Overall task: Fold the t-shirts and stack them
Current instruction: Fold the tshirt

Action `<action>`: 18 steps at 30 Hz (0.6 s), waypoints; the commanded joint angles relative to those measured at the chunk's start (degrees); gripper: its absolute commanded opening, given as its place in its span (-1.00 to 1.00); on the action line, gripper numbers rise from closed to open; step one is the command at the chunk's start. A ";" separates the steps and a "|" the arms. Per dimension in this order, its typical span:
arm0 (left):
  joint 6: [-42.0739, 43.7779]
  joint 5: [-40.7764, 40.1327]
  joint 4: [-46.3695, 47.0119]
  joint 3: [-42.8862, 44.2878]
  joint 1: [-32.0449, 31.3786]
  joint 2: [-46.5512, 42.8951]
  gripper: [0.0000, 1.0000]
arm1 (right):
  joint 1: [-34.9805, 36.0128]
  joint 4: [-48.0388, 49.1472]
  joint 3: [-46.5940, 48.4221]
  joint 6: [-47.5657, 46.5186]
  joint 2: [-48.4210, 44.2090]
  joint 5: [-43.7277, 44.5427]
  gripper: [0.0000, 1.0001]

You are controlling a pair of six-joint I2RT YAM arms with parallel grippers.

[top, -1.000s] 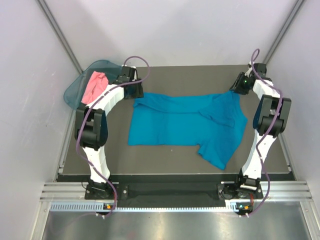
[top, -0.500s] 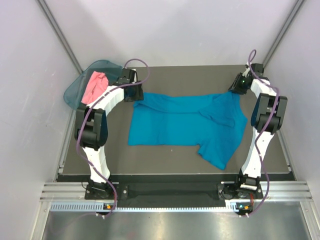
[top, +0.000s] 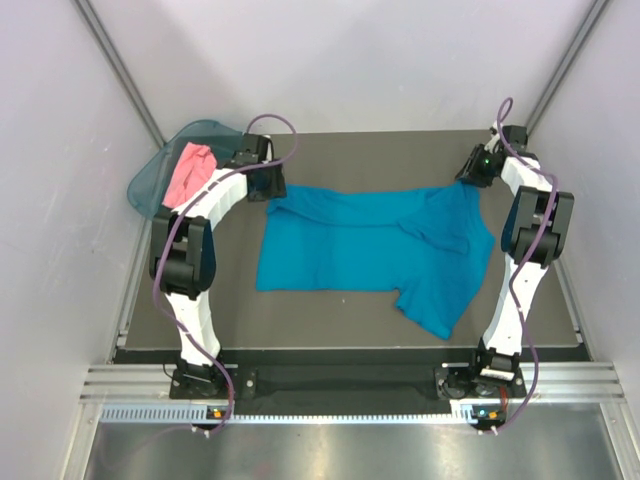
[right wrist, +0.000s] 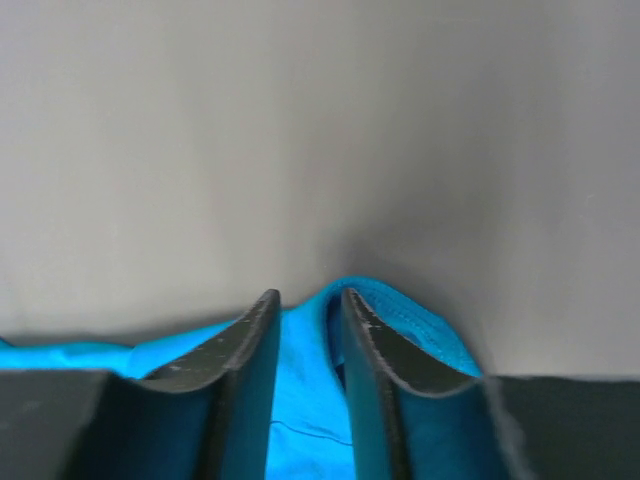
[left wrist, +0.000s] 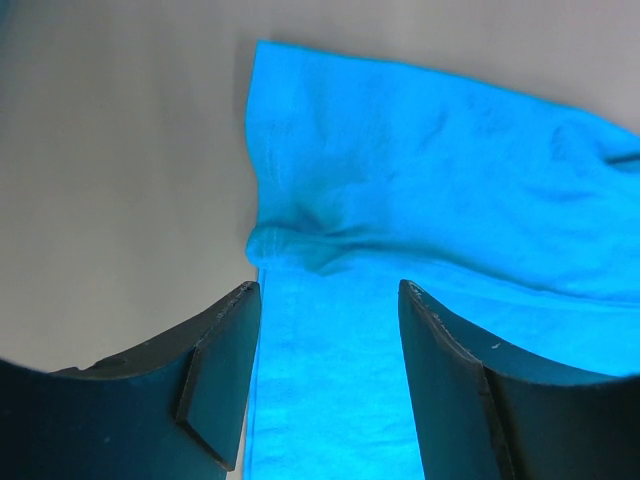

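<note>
teal t-shirt (top: 370,245) lies crosswise; left end effector (left wrist: 325,300) open, right end effector (right wrist: 305,310) part open at its top right edge.

No readable text, labels, brands or numbers in any of my views. Nothing printed that I can make out on anything in the top view or either wrist view.
</note>
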 commanded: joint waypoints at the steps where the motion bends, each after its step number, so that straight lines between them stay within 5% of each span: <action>1: -0.61 0.00 -0.39 3.59 0.69 0.56 0.24 | 0.52 0.15 0.55 -1.05 -1.33 0.09 -0.33; 13: -1.58 -0.17 -0.04 3.59 0.86 1.27 0.24 | 0.61 -0.03 -1.38 -1.32 -1.60 0.00 -0.52; 18: -2.37 0.53 0.23 4.20 1.47 1.62 0.26 | 0.35 0.94 -1.73 -0.44 -3.61 4.22 -0.85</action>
